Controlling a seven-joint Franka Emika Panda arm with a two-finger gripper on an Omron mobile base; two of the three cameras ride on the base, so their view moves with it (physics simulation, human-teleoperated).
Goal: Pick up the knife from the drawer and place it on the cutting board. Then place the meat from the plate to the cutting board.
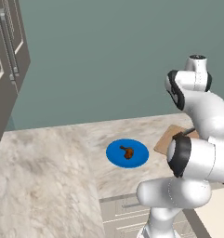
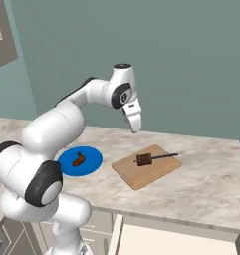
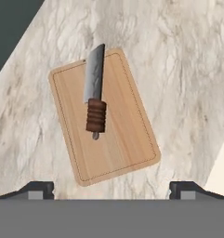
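With the knife (image 3: 95, 97) laid on the cutting board (image 3: 127, 135), the wide-open, empty gripper (image 2: 135, 127) is best brought squarely over the meat (image 2: 78, 159) on the plate (image 2: 94, 158) beside the board.

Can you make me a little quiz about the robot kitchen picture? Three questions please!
1. True or false: the knife lies on the cutting board.
2. Where is the meat right now? A) on the blue plate B) on the board C) in the pincer
3. Fill in: the pincer hangs above the marble ____, holding nothing.

Key:
1. True. Its brown handle and most of its blade rest on the board.
2. A. The meat sits on the plate, beside the board.
3. Counter. The hand view shows the fingertips wide apart.
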